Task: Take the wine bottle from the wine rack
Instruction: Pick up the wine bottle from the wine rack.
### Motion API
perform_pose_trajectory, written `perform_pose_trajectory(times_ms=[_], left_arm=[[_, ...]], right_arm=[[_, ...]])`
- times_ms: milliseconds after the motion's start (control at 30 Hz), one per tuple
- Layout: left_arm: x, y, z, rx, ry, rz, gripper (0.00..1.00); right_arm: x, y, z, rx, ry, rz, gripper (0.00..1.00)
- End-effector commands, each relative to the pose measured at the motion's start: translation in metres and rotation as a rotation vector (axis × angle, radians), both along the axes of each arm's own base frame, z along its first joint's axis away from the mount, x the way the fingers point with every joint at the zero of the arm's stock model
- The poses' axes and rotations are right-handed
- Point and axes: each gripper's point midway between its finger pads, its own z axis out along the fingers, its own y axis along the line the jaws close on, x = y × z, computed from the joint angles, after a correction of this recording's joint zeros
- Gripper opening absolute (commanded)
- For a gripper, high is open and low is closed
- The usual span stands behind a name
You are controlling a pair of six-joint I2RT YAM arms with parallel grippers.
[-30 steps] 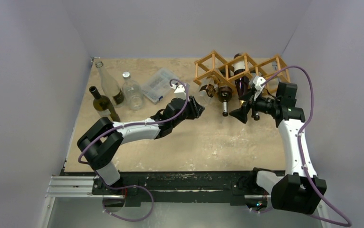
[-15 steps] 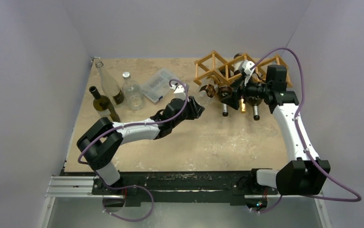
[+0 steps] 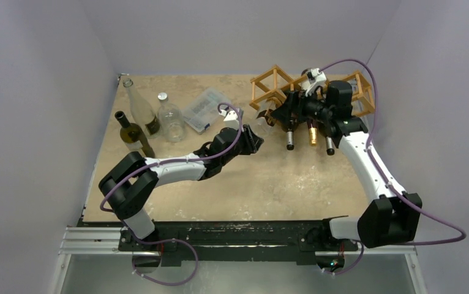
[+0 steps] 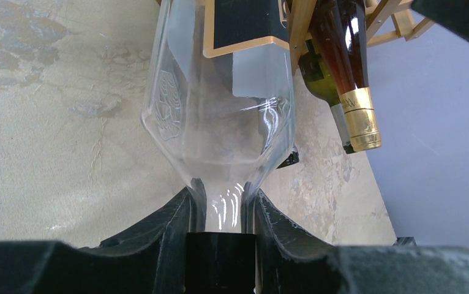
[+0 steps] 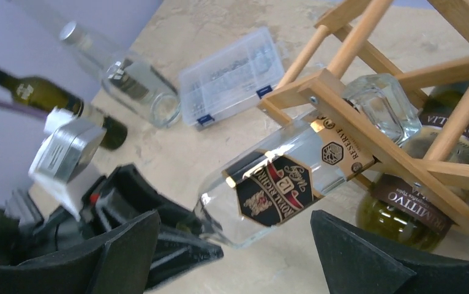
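My left gripper (image 4: 222,211) is clamped on the neck of the clear, square-shouldered glass bottle with a black-and-gold label (image 4: 220,122), one black finger on each side of the glass just below the shoulder. The bottle lies on a slant. Its thick base sits inside the end cell of the light-brown wooden-rod wine rack (image 5: 367,147), the cell nearest my left arm, and a rod crosses over its body there. The labelled half and the neck stick out of the rack toward my left gripper. My right gripper (image 5: 233,214) hangs over the same bottle with its fingers spread wide and touching nothing, and the label shows between them. Beside the clear bottle, further into the rack, lies a dark green bottle with a brown label (image 5: 403,214). In the left wrist view, a reddish bottle with a gold foil top (image 4: 357,116) pokes out of the rack next to it. The rack stands at the far right of the beige marbled tabletop (image 3: 250,184). A clear plastic compartment box (image 3: 202,109) lies to its left, and three upright bottles (image 3: 139,113) stand near the far-left corner.
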Motion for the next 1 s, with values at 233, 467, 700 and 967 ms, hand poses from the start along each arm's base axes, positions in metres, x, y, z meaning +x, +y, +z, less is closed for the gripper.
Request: perform_pose_trajectory(times_ms=[233, 467, 700, 967], left_arm=[[-0.002, -0.009, 0.047, -0.121, -0.087, -0.007, 0.00], [-0.005, -0.010, 0.047, -0.115, -0.089, -0.013, 0.00], [-0.008, -0.012, 0.048, -0.114, -0.092, -0.016, 0.00], [-0.014, -0.012, 0.050, -0.102, -0.103, -0.021, 0.00]], right_arm=[[0.037, 0.016, -0.035, 0.158, 0.232, -0.324, 0.99], [0.042, 0.020, -0.049, 0.192, 0.275, -0.395, 0.99], [0.051, 0.023, -0.066, 0.180, 0.311, -0.429, 0.99], [0.056, 0.024, -0.073, 0.182, 0.326, -0.450, 0.99]])
